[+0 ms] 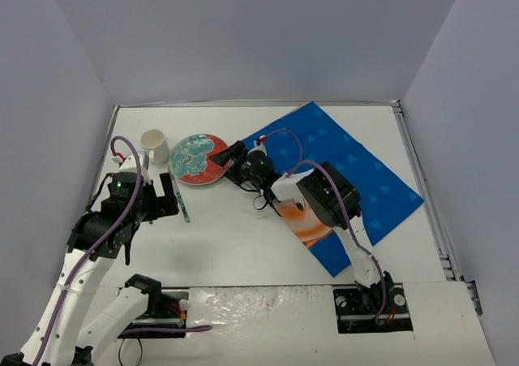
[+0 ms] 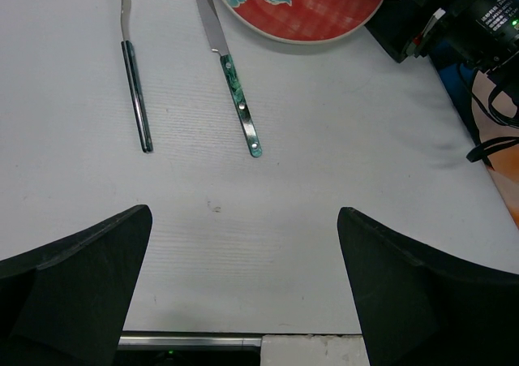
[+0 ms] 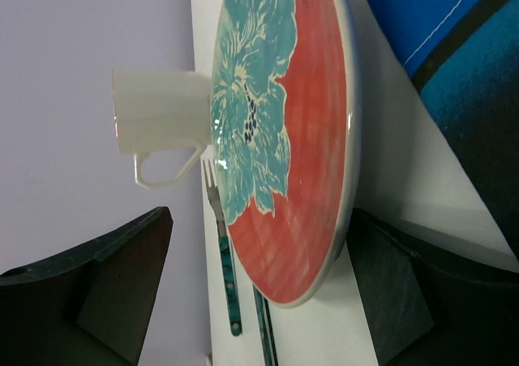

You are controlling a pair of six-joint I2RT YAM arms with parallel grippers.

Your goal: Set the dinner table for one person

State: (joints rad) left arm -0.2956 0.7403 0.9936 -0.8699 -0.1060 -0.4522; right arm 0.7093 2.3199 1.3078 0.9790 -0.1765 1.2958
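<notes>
- Top view: the dinner table point(image 1: 243, 252) lay flat between the lavender walls point(image 1: 243, 33); on its left part were a plate point(image 1: 199, 159), a mug point(image 1: 155, 146) and a knife point(image 1: 180, 197), and on its right part a blue placemat point(image 1: 357, 167)
- Left wrist view: the left gripper point(image 2: 243, 277) was wide open and empty over the table; a fork point(image 2: 136, 90) and the knife lay ahead, side by side and apart
- Right wrist view: the right gripper point(image 3: 259, 301) was also wide open and held nothing, with the plate's near rim between its fingers point(image 3: 89, 293)
</notes>
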